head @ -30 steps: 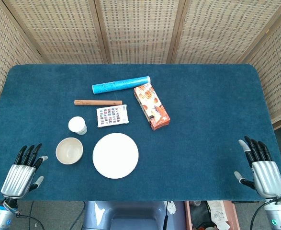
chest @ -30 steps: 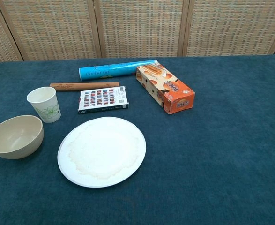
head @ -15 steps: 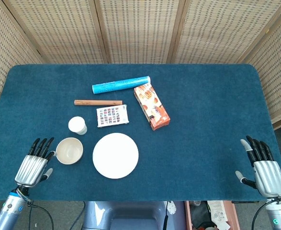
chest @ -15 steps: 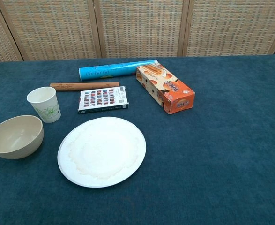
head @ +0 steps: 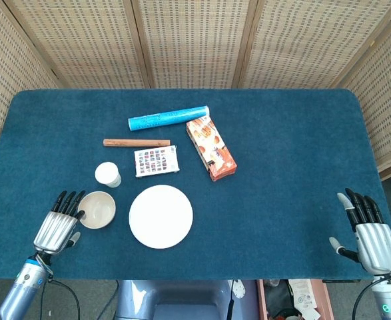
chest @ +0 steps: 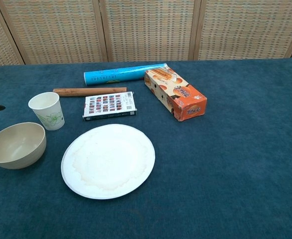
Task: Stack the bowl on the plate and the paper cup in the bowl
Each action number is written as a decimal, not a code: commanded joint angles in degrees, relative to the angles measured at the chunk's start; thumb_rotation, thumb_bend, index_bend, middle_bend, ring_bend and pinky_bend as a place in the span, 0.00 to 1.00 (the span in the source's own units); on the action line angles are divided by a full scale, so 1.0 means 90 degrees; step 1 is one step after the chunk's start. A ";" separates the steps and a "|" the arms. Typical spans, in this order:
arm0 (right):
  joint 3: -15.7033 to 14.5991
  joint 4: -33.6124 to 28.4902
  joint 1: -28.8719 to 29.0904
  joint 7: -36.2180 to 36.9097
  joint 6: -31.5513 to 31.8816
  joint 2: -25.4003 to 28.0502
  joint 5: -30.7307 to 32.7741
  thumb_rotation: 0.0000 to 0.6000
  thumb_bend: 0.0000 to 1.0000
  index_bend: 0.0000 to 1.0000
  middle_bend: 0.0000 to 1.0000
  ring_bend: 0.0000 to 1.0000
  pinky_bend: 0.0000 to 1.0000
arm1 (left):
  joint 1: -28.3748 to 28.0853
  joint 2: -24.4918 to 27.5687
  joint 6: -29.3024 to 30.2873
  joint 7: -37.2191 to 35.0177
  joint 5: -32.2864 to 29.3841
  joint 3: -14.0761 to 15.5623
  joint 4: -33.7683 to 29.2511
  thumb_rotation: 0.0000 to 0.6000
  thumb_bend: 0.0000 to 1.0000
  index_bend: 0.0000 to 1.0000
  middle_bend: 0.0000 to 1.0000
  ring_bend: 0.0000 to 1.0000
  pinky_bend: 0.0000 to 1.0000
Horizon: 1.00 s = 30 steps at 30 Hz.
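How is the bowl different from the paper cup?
The bowl is wide and low; the paper cup is narrow and tall. The bowl is plain beige; the cup is white with a green leaf print. The left hand is right beside the bowl, while the cup stands alone. Both sit upright, open and empty.

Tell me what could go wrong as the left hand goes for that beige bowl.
The left hand is at the outer rim of the beige bowl with fingers spread, so it might push the bowl into the white round plate rather than grip it. The white paper cup stands close behind the bowl; a wide lift could tip it.
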 commanded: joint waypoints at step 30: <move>0.0024 0.0034 -0.0014 0.0146 0.0023 0.0031 0.0014 1.00 0.20 0.03 0.00 0.00 0.00 | -0.0444 -0.0869 -0.0052 -0.0014 -0.0103 -0.0090 0.0998 1.00 0.33 0.70 0.05 0.00 0.00</move>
